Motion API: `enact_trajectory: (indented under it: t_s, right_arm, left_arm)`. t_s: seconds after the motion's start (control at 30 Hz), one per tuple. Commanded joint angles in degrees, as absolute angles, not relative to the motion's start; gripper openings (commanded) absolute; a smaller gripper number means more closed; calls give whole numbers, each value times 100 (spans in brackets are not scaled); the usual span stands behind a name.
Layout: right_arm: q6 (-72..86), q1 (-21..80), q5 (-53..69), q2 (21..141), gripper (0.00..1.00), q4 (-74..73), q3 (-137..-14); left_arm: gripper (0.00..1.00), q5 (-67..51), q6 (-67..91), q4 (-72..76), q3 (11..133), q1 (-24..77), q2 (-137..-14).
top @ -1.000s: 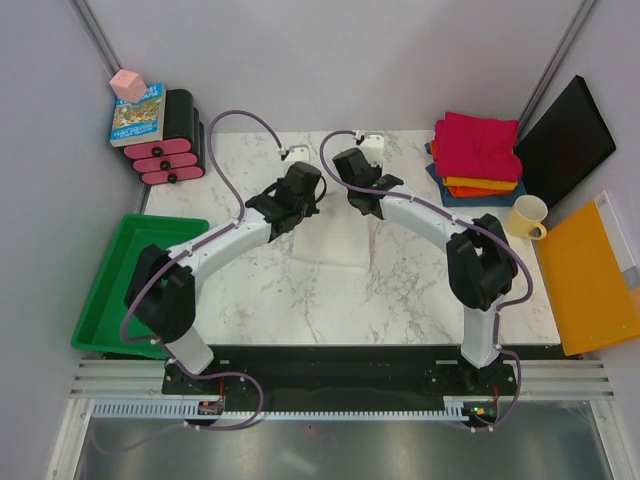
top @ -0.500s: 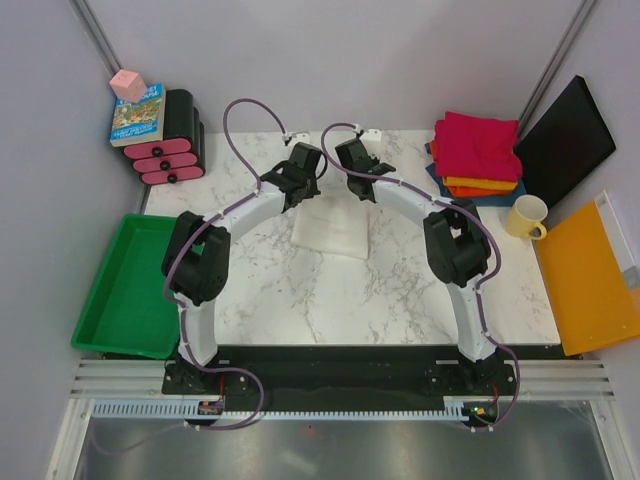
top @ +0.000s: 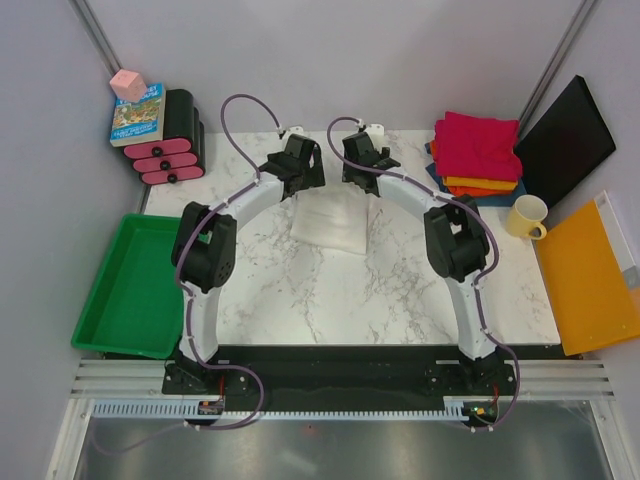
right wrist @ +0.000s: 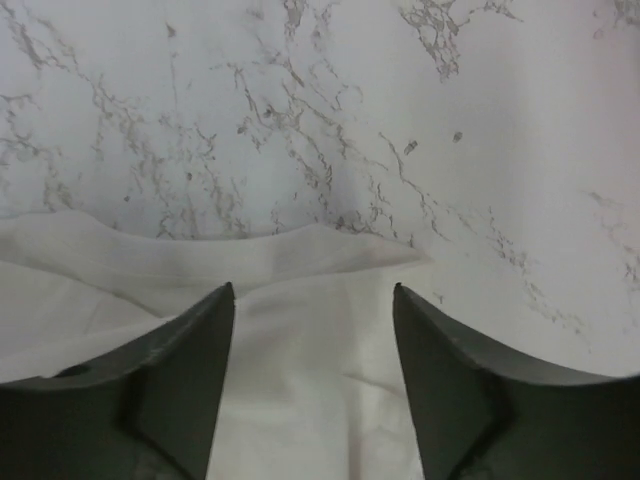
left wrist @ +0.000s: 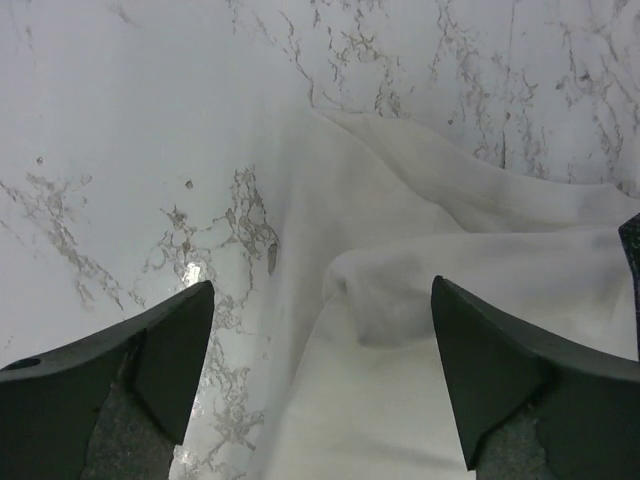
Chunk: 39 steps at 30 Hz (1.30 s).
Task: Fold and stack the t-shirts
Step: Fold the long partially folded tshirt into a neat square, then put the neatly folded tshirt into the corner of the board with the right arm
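Observation:
An off-white t-shirt [top: 335, 222] lies folded into a small rectangle at the middle of the marble table. My left gripper [top: 302, 178] hovers over its far left corner, and my right gripper [top: 362, 178] over its far right corner. In the left wrist view the gripper [left wrist: 322, 300] is open, with the shirt's folded edge [left wrist: 450, 260] below the gap. In the right wrist view the gripper [right wrist: 313, 292] is open above the cloth's far edge [right wrist: 320, 350]. A stack of folded t-shirts [top: 478, 150], magenta over orange over dark blue, sits at the far right.
A green tray [top: 130, 285] stands at the left edge. At the right are a cream mug [top: 525, 215], an orange-yellow board [top: 590, 280] and a black panel [top: 565, 140]. A book with a pink cube and black-and-pink holders [top: 170, 140] sit at the far left.
Both arms have swung toward the far side of the table, carrying the cloth's edge over. Both grippers, shut before, have opened and let go of the off-white shirt.

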<state>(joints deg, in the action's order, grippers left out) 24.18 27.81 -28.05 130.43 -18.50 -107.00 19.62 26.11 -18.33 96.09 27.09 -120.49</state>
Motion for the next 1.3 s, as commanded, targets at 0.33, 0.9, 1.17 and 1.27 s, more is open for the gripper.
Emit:
enact_trajectory:
  t_s: [0.33, 0.9, 1.17, 1.27]
  right_arm:
    - [2944, 3340, -1951, 12146, 0, -1142, -9510]
    - [2962, 3112, -2048, 12814, 0, -1371, -9036]
    - [2944, 3059, -1942, 12744, 0, -1415, -9096]
    - [3032, 3059, -1995, 12639, 0, -1634, -9045]
  left_arm:
    - [51, 1213, 2909, -1363, 8658, 2900, -11241]
    - [56, 827, 2953, -1879, 9703, 2813, -13086]
    - [59, 624, 3120, -1846, 9501, 2769, -12789]
    - [58, 641, 3076, -1881, 9247, 2839, -12481]
